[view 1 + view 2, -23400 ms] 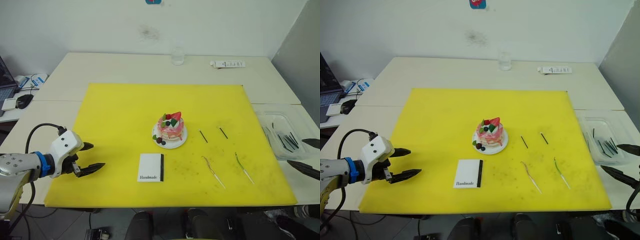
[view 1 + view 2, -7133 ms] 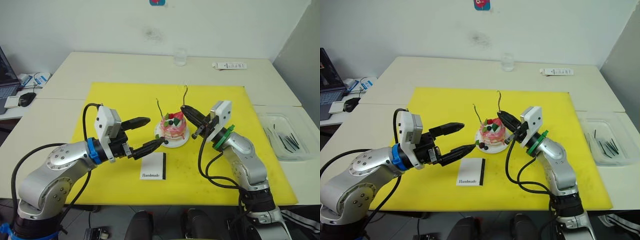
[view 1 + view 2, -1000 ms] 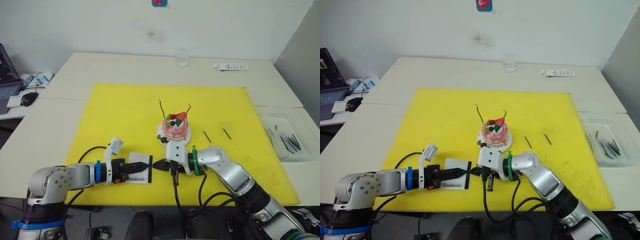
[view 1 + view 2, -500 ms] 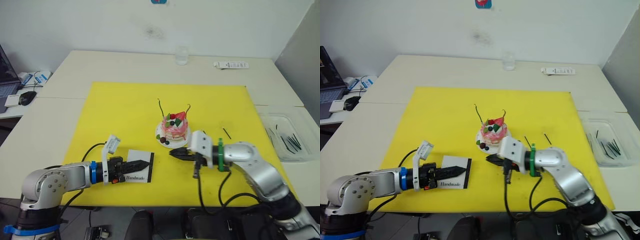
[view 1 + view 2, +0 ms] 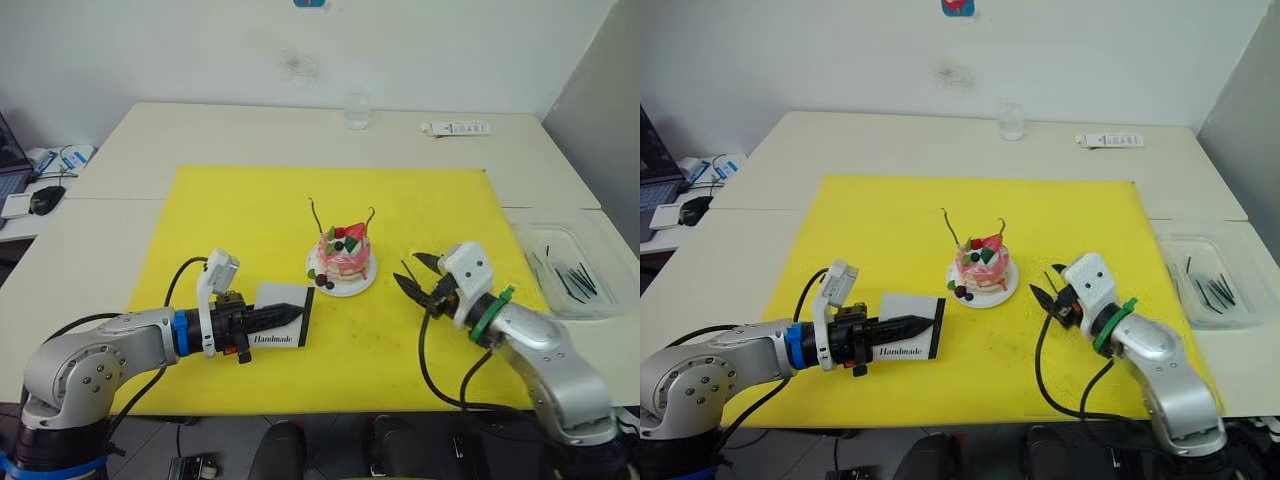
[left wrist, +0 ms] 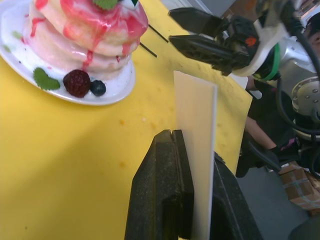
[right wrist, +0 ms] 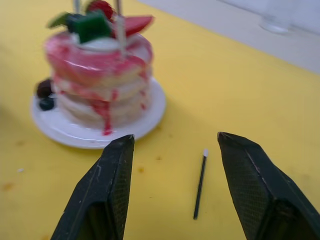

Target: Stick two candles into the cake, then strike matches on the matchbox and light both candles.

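Candles [image 5: 316, 216], two thin curved wires with hooked dark tips, stand in the glossy pink layered cake [image 5: 343, 257] on its round white plate at the middle of the yellow mat [image 5: 250, 215]. Left gripper [image 5: 285, 316] pinches the flat white matchbox [image 5: 279, 317] near-left of the cake, held on edge. Right gripper [image 7: 175, 150] hangs spread wide over a short straight black match [image 7: 200, 182] lying just right of the plate.

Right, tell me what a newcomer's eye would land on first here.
First the pink cake on its white plate, mid-way across the bright yellow mat, with two thin candles standing in its top. Next, the left gripper, shut on the white matchbox near the mat's front. Then the right gripper, open on either side of a black match lying to the right of the cake.
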